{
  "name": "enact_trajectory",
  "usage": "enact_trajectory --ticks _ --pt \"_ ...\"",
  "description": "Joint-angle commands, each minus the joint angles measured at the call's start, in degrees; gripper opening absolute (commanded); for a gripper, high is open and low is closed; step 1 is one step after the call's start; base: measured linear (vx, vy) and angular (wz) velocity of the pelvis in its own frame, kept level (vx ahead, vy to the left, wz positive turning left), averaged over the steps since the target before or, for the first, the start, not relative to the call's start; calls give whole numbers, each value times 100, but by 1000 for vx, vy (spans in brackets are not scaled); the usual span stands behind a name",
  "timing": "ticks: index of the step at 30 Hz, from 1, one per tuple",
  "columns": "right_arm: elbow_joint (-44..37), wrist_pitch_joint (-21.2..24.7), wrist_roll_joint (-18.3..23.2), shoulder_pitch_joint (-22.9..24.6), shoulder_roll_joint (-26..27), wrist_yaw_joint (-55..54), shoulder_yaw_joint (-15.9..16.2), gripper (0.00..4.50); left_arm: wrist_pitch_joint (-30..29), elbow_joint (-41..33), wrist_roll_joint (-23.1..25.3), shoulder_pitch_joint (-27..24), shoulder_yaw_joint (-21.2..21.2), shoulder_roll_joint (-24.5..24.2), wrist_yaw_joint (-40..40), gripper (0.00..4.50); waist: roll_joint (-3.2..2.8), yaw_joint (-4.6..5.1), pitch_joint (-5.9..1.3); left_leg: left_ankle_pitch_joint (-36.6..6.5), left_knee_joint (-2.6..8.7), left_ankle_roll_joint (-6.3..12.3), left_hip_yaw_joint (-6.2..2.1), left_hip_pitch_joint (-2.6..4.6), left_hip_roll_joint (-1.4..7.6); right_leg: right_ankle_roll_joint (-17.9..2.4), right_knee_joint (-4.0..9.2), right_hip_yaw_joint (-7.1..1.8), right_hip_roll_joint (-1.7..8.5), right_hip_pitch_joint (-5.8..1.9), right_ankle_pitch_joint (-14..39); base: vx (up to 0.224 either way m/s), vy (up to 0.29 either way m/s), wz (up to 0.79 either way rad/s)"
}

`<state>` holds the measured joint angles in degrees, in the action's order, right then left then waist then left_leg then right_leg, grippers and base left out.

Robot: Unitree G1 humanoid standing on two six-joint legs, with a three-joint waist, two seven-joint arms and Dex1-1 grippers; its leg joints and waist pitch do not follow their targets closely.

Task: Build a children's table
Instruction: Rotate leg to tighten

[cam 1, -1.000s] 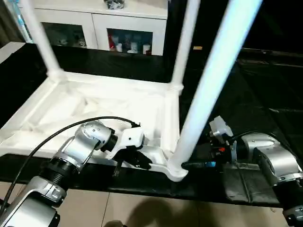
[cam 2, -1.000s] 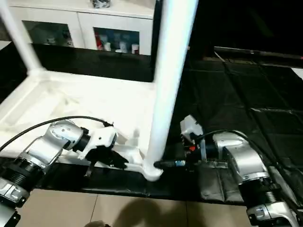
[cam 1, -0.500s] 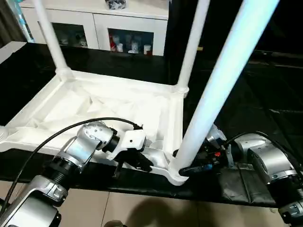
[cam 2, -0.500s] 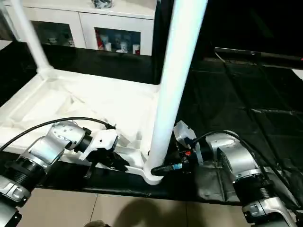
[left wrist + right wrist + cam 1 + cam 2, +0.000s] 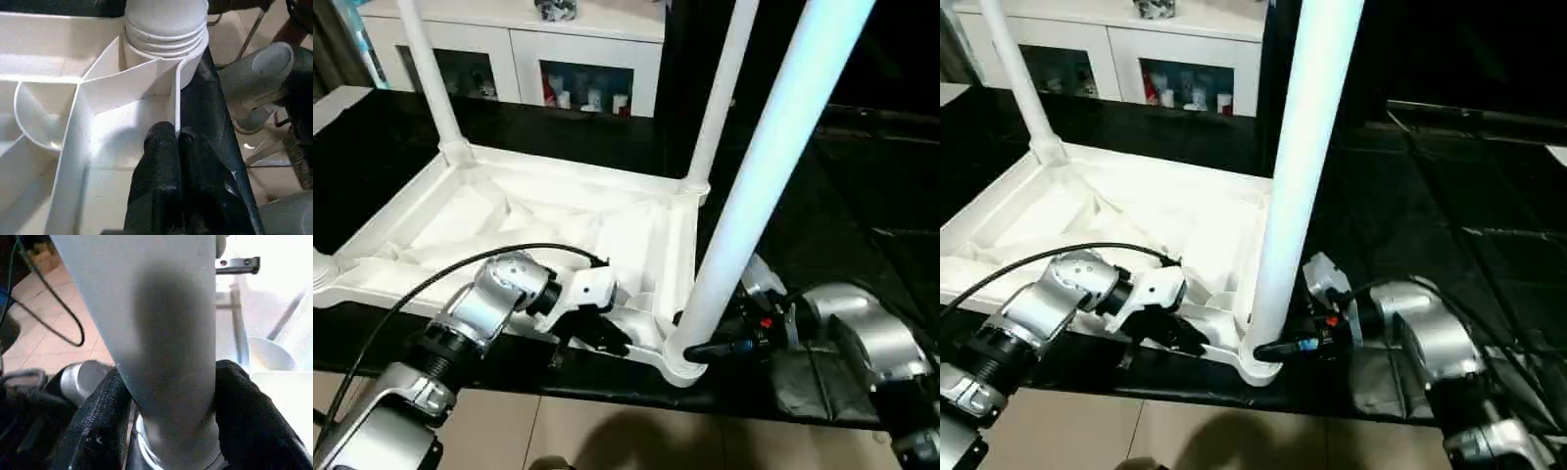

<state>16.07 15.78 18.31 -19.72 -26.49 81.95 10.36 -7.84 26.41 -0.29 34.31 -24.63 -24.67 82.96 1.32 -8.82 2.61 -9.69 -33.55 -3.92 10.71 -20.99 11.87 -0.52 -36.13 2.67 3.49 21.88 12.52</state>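
Here the right gripper (image 5: 166,431) grasps the near leg (image 5: 759,186) low down, its two black fingers (image 5: 249,421) pressed against either side of the tube just above the corner socket (image 5: 680,362) where the leg stands upright. The left gripper (image 5: 177,147), just beside that same socket, is pinched closed on the thin edge wall (image 5: 177,93) of the table top (image 5: 529,225). The top lies upside down, ribbed underside up, on a black surface (image 5: 862,225). Two more legs (image 5: 429,78) rise from the far corner sockets, and behind them stands a white cabinet (image 5: 587,59).
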Motion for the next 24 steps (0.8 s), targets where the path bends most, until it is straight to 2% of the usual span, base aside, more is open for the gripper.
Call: enact_trajectory --ticks 1,3,4,6,7,8,9,10,12,14,15,17,19,20,21,22,24 --pt "-64 283 -123 158 552 -1234 29 209 -568 -183 -61 66 198 298 -721 0 -30 83 -295 -1370 409 -28 -74 95 179 -1184 488 -246 454 -173 1108 0 0 0" --pt "-54 346 -185 161 729 -1611 -34 206 -735 -206 -88 65 265 389 -883 0 -49 163 -282 -1612 439 -181 -106 117 159 -1042 533 -237 465 -172 1690 0 0 0" --pt "-44 462 -223 140 910 -1972 -97 206 -860 -218 -110 66 325 480 -1037 0 -50 218 -274 -1676 457 -215 -132 85 146 -941 561 -228 470 -196 1948 0 0 0" --pt "58 601 -536 24 1287 -2847 -125 204 -971 -129 -146 102 454 744 -1421 0 -52 312 -274 -1710 469 -267 -136 87 144 -882 576 -235 452 -175 2005 0 0 0" --pt "63 606 -552 19 1302 -2882 -124 203 -977 -125 -148 103 459 756 -1437 0 -49 379 -268 -1772 471 -295 -147 75 126 -858 582 -224 449 -177 2096 0 0 0" --pt "95 634 -651 -15 1399 -3103 -117 202 -1013 -97 -161 114 494 832 -1540 0 -41 409 -272 -1759 476 -300 -157 59 125 -831 581 -222 454 -202 2123 0 0 0" --pt "202 748 -829 -130 1706 -3750 -185 200 -1151 -26 -155 157 605 1055 -1918 0 -61 428 -278 -1707 470 -283 -150 64 119 -811 588 -232 442 -190 2053 0 0 0" --pt "264 817 -892 -199 1868 -4086 -244 200 -1239 9 -149 187 681 1181 -2151 0 -59 459 -281 -1723 450 -278 -133 97 119 -864 594 -253 438 -151 1939 0 0 0" --pt "522 901 -1066 -440 2307 -5029 -404 197 -1483 128 -155 302 980 1600 -2971 0 -33 535 -300 -1638 439 -318 -132 100 107 -985 568 -246 423 -159 1759 0 0 0" --pt "581 900 -1088 -494 2392 -5205 -427 196 -1553 126 -159 316 1046 1694 -3148 0 -45 546 -287 -1594 433 -264 -121 97 105 -1000 576 -257 416 -153 1669 0 0 0" --pt "659 912 -1100 -567 2534 -5505 -483 195 -1595 132 -143 333 1158 1849 -3508 0 -14 537 -303 -1500 423 -195 -107 95 106 -988 580 -267 413 -167 1490 0 0 0" --pt "677 967 -1164 -601 2641 -5714 -509 195 -1673 109 -132 332 1221 1967 -3676 0 10 522 -316 -1244 414 -103 -90 91 102 -1021 552 -271 404 -183 1116 0 0 0" --pt "685 914 -1217 -613 2666 -5718 -464 195 -1661 90 -139 320 1248 2025 -3735 0 -7 508 -318 -1049 407 -13 -80 75 92 -1044 535 -273 397 -202 823 0 0 0" --pt "633 924 -1255 -593 2658 -5663 -421 195 -1666 77 -127 311 1243 2039 -3742 0 7 506 -319 -1014 406 7 -78 70 90 -1041 531 -273 395 -213 761 0 0 0" --pt "513 937 -1235 -533 2670 -5560 -411 195 -1647 29 -75 276 1217 2033 -3735 0 -12 494 -320 -929 413 43 -81 64 93 -1037 519 -270 397 -227 629 0 0 0" --pt "481 944 -1218 -518 2687 -5554 -425 250 -1651 8 -53 260 1216 2033 -3745 0 -12 496 -320 -929 416 50 -79 67 96 -1034 523 -270 396 -226 613 0 0 0" --pt "431 901 -1151 -495 2681 -5477 -444 263 -1639 -30 -53 226 1210 1980 -3694 0 -24 501 -311 -1008 426 34 -81 74 101 -1034 534 -267 395 -221 683 0 0 0"
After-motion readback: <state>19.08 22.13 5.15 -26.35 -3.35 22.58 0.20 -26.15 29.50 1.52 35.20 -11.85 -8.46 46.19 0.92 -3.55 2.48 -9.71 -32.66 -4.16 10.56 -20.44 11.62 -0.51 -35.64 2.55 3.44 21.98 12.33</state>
